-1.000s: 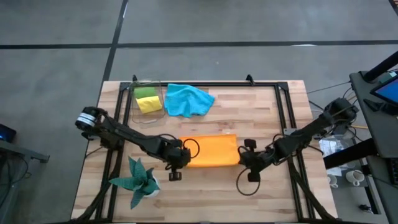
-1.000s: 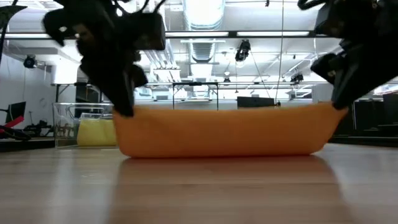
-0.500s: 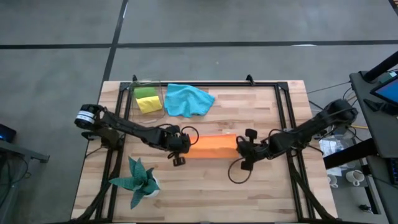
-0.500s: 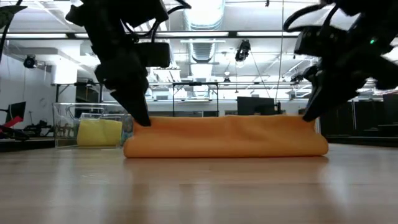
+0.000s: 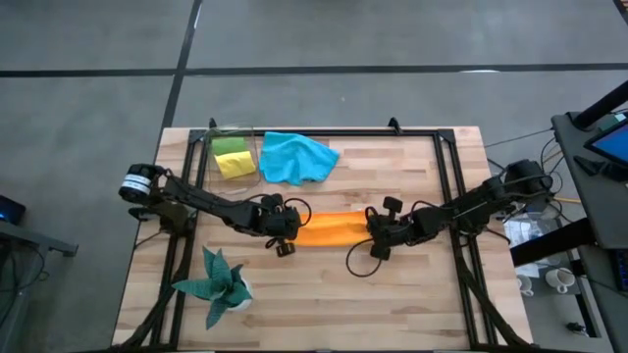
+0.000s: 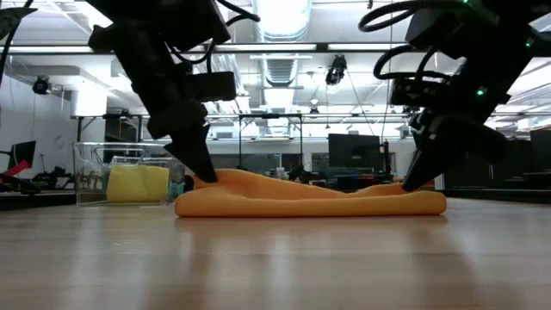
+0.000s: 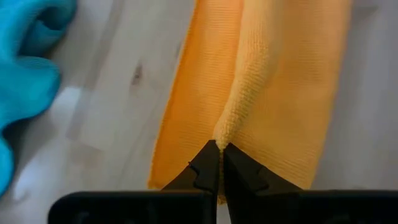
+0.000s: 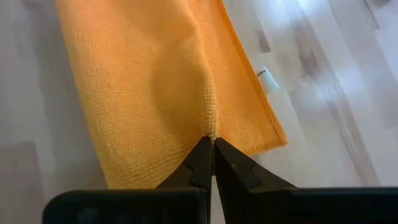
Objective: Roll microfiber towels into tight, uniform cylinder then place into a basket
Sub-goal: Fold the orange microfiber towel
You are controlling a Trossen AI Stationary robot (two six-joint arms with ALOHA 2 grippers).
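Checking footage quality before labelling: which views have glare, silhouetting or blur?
Low view: bright ceiling lights leave both arms as dark silhouettes; the orange towel stays clear. Left wrist view: the blue towel is blurred. Right wrist view: pale glare on the table. High view: evenly lit.

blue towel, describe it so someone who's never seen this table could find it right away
Start at the far edge of the wooden table, where a clear basket holds the yellow and green towels. The blue towel lies loose right beside that basket, on its right in the high view. It is the only bright blue cloth, crumpled rather than folded, unlike the orange towel stretched between the two arms.
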